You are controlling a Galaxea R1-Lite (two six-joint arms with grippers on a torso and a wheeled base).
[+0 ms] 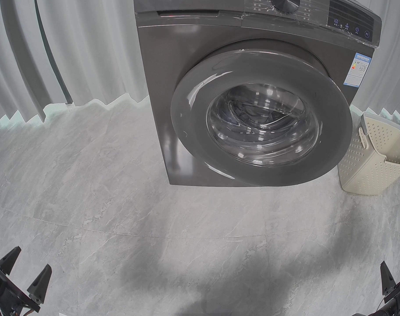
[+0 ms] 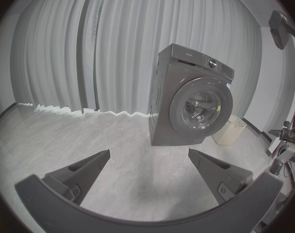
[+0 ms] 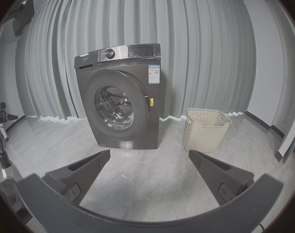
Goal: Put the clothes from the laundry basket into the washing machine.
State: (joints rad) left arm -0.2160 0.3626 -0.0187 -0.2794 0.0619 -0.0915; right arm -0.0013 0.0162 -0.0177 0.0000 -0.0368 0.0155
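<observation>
Low on the left, the left gripper (image 1: 30,260) hung with its two black fingers spread wide and nothing between them, well short of the work but on the move. Behind it a pale grey pleated curtain (image 1: 90,36) met the grey marbled tile floor (image 1: 121,189). In the middle stood the dark grey front-loading washing machine (image 1: 187,66), its round glass-centred door (image 1: 261,119) standing ajar. Dark folds behind the glass might have been clothing or mere reflection. Just beside the machine on the right sat the cream perforated plastic laundry basket (image 1: 375,167), upright, with no clothes rising above its rim. Low on the right, the right gripper (image 1: 395,257) also gaped empty, nearer the basket it would serve.
</observation>
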